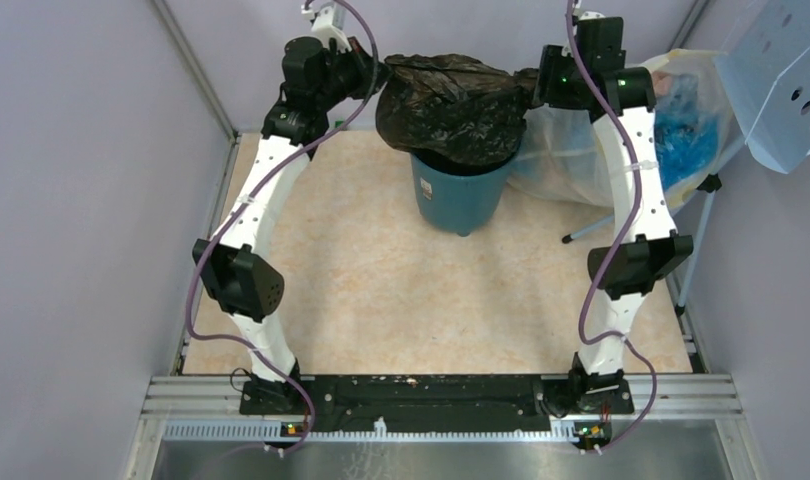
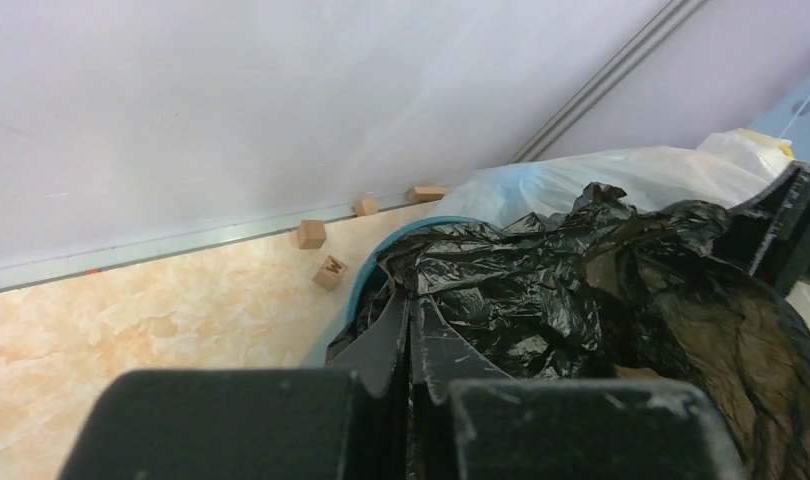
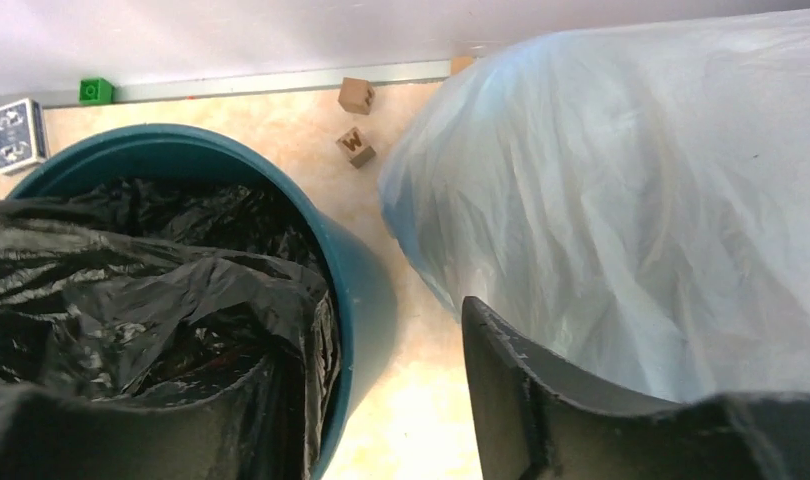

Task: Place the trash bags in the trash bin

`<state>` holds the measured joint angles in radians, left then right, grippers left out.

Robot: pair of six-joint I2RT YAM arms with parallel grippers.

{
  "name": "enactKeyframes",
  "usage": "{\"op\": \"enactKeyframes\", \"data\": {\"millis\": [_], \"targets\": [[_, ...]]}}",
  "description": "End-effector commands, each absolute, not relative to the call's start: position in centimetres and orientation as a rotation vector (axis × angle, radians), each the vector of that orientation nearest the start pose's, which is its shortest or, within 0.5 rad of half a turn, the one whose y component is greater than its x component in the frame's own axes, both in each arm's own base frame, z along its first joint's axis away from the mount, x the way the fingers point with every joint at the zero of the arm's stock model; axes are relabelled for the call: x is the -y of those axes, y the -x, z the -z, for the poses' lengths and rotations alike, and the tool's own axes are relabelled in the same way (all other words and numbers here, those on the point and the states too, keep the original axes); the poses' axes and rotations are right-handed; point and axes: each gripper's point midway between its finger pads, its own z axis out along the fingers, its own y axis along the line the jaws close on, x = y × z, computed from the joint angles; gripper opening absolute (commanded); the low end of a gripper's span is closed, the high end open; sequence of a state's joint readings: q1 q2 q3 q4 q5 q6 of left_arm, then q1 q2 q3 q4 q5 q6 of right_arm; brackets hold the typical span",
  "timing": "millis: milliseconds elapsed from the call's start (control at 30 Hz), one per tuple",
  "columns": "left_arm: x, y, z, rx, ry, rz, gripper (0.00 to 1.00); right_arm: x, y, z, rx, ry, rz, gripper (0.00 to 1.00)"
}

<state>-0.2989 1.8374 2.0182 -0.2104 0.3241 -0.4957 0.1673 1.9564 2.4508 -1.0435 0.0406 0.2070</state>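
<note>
Right now I see the glossy black crinkled plastic bag [image 1: 451, 105] draped over the mouth of the round teal-green plastic bin [image 1: 459, 195]. Its folds spill down over the rim, and part of it sags inside. The bin stands upright near the middle of the far edge of the beige marbled desk [image 1: 381, 290].

My left tool [image 2: 410, 320] is pinched narrow on the bag's left edge, with the film bunched between its fingers [image 2: 381, 345], just above the bin's rim.

My right tool [image 1: 531, 84] is at the bag's right side with its jaws apart. In its wrist view one finger [image 3: 521, 400] sits clear on the right, the bin wall shows in the gap, and black film lies over the other side.

The large translucent whitish sack [image 3: 631, 200] with blue contents sits just beside the bin toward the far right corner.

Along the far edge lie small wooden cubes [image 3: 356, 95], one marked W [image 3: 355, 146], a green block [image 3: 96, 90] and a small blue card box [image 3: 16, 133].
</note>
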Motion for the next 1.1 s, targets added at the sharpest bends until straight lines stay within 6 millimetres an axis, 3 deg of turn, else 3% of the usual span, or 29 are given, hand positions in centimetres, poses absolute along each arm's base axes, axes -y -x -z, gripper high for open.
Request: {"op": "enactKeyframes", "data": {"millis": [0, 233, 400, 600, 733, 967, 1067], "targets": [[23.6, -51.1, -43.7, -1.62, -0.115, 0.898, 0.0, -8.1, -46.8, -40.8, -2.025, -0.048, -0.194, 0.55], [24.7, -49.7, -44.9, -1.596, -0.153, 0.999, 0.0, -10.9, -40.5, -44.3, -1.955, 0.059, -0.281, 0.76], [25.0, -47.2, -45.7, -1.569, -0.167, 1.066, 0.0, -13.6, -36.2, -46.1, -1.927, 0.12, -0.392, 0.8], [25.0, -43.4, -45.5, -1.555, -0.195, 1.109, 0.0, -17.2, -32.2, -46.3, -1.912, 0.149, -0.56, 0.83], [24.5, -41.1, -46.5, -1.522, -0.197, 1.126, 0.0, -19.3, -31.1, -46.3, -1.927, 0.126, -0.612, 0.83], [24.7, -38.5, -46.5, -1.516, -0.221, 1.154, 0.0, -20.2, -31.1, -45.8, -1.897, -0.304, -0.555, 0.83], [24.9, -38.0, -45.9, -1.526, -0.222, 1.175, 0.0, -22.1, -31.5, -45.3, -1.909, -0.373, -0.593, 0.78]]}}
